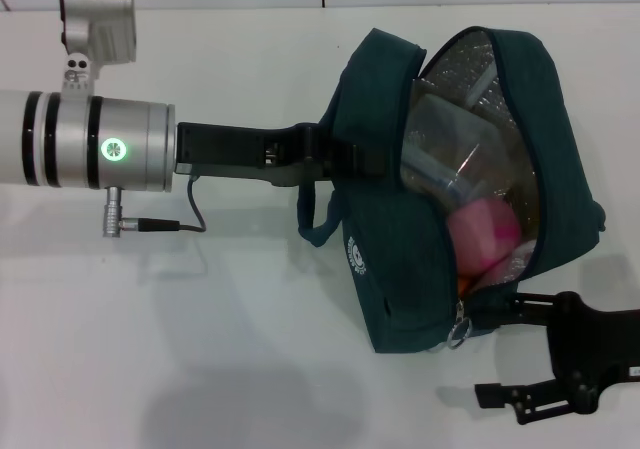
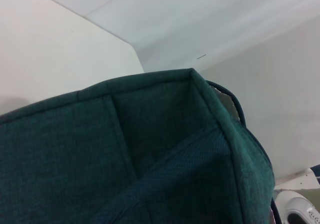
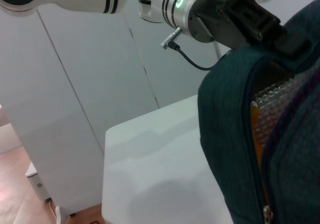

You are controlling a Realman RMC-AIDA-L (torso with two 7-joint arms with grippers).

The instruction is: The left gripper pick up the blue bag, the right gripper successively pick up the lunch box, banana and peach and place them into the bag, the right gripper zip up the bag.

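Nearest to me, at the low right of the head view, is my right gripper (image 1: 520, 354). Its fingers stand apart and hold nothing; one finger (image 1: 525, 304) lies just beside the lower end of the bag (image 1: 400, 279), close to the metal zipper pull (image 1: 458, 334), and the other finger lies lower, over the white table (image 1: 200, 349). I cannot tell if the upper finger touches the cloth.

The bag is dark blue-green and it stands on the table. Its zipper is open along the long side, and the silver lining shows inside. Inside the bag I see the pink peach (image 1: 480, 234) toward the lower end, and a small piece of orange, the banana (image 1: 463, 284), under it by the zipper edge. Farther in is the clear lunch box (image 1: 450, 149), against the lining.

My left gripper (image 1: 345, 159) comes from the left with its silver wrist and green light, and its fingers are closed on the top of the bag. From the right wrist view, the same grip shows at the upper corner of the bag (image 3: 235, 99).
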